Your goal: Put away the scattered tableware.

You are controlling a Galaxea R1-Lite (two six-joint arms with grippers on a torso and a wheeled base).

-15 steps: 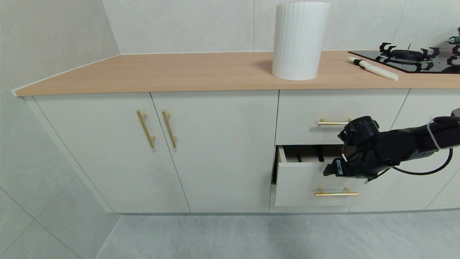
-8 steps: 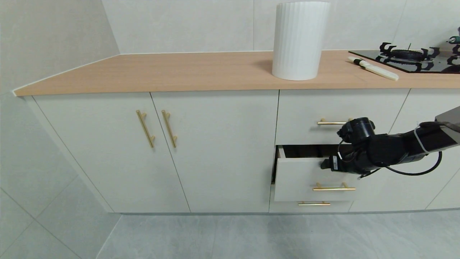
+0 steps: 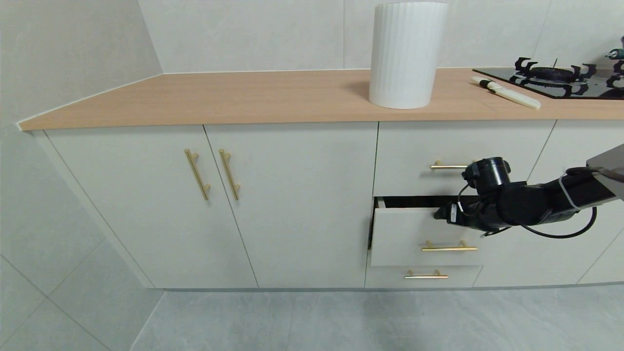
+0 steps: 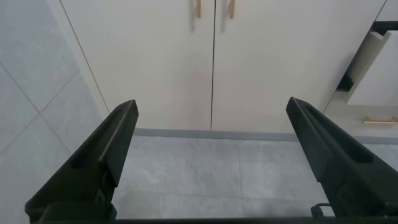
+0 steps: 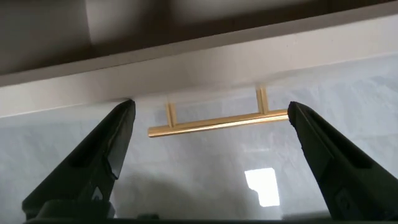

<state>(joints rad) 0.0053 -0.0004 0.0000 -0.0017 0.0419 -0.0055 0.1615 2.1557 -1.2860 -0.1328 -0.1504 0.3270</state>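
Our right gripper (image 3: 441,213) sits at the upper edge of the middle drawer front (image 3: 419,234), its jaws spread wide and empty. In the right wrist view the drawer handle (image 5: 217,124) lies between the two open fingers, just beyond them. We cannot tell whether the tips touch the panel or hover just off it.

The drawer is open by a narrow gap, and its inside is too dark to read. That gap is our first worry. A push placed this high could let a fingertip slide over the rim and get pinched under the upper drawer (image 3: 463,156).

The second is the spread of the jaws. A finger could hook the handle and twist the drawer on its runners. The wrist housing also rides close to the upper handle (image 3: 451,166) and could catch it.

Farther out, the knife (image 3: 504,91) lies on the counter (image 3: 219,97) beside the stove (image 3: 560,78), well apart from the drawer. If we shut the drawer now, we judge it would have to be opened again for that piece. Any reach for the knife passes near the tall white ribbed vessel (image 3: 407,53).

Our left gripper (image 4: 211,106) hangs open and empty, low before the cabinet doors (image 4: 214,62).
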